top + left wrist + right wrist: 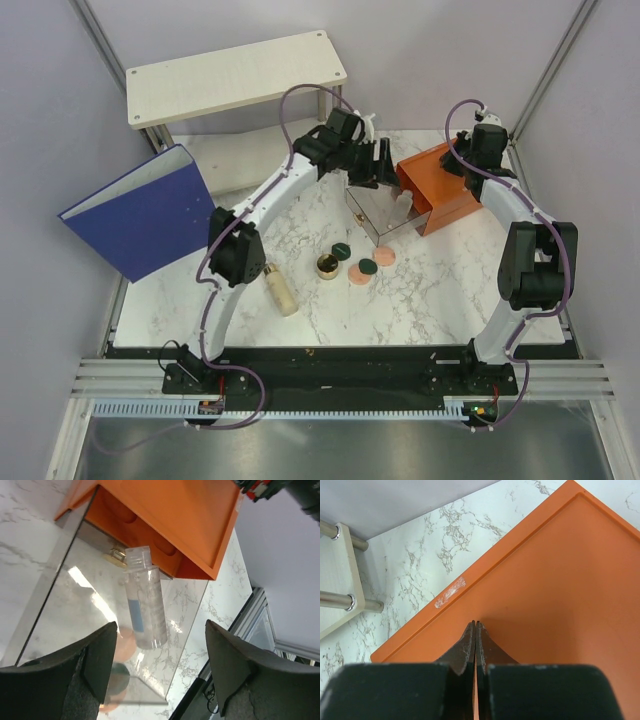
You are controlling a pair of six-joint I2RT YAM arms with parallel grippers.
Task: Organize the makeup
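Note:
A clear rectangular bottle [145, 602] lies on its side in the pulled-out transparent drawer [362, 215] of the orange box [440, 190]. My left gripper [162, 652] hangs open just above it, with both fingers clear of the bottle. On the marble in front lie a beige bottle [281, 290], a round gold jar [327, 266], two dark green discs [342, 248] [367, 267] and two peach discs [385, 256] [356, 277]. My right gripper [476, 625] is shut, its tips resting on the top of the orange box [555, 580].
A big blue binder [140, 215] leans at the left. A white shelf [235, 75] on metal legs stands at the back. Grey walls close in both sides. The clear drawer wall [47, 587] sticks out toward the discs.

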